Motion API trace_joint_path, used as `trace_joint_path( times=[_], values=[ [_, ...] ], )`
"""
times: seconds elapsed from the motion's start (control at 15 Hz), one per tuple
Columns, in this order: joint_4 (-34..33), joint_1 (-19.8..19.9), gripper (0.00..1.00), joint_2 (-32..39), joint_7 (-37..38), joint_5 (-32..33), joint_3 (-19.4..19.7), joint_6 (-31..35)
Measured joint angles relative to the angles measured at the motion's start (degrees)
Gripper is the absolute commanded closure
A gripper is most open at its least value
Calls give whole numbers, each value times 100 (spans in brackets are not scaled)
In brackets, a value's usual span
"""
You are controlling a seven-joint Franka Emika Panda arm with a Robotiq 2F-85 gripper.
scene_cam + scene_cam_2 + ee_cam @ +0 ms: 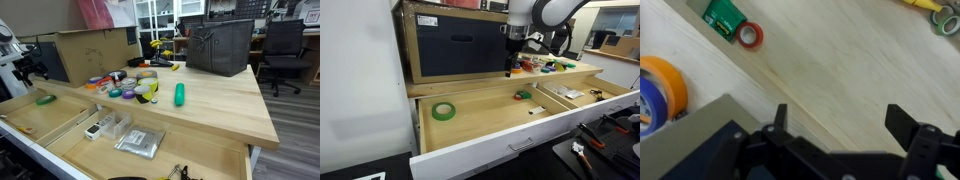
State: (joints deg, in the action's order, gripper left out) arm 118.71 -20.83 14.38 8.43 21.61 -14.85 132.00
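Note:
My gripper (840,125) hangs open over bare light wood of the open drawer (840,60), with nothing between its two black fingers (780,118). In an exterior view the gripper (512,58) points down beside a big cardboard box (450,45) at the table's end. An orange tape roll (665,85) lies to the left in the wrist view. A small red tape roll (752,35) and a green object (722,15) lie farther off. In an exterior view the gripper (30,70) is at the far left.
Several tape rolls (125,85) and a green cylinder (180,94) lie mid-table, with a dark bag (220,45) behind. Below the table a wide drawer (490,125) stands pulled out, holding a green tape roll (443,110) and small items. A cardboard box (95,50) stands at the back.

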Motion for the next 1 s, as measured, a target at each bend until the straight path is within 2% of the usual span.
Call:
trace_joint_path(
  times=[0.4, 1.0],
  values=[
    [-292, -394, 0, 50, -82, 188, -170, -172],
    [-290, -387, 0, 59, -89, 185, -179, -178]
  ],
)
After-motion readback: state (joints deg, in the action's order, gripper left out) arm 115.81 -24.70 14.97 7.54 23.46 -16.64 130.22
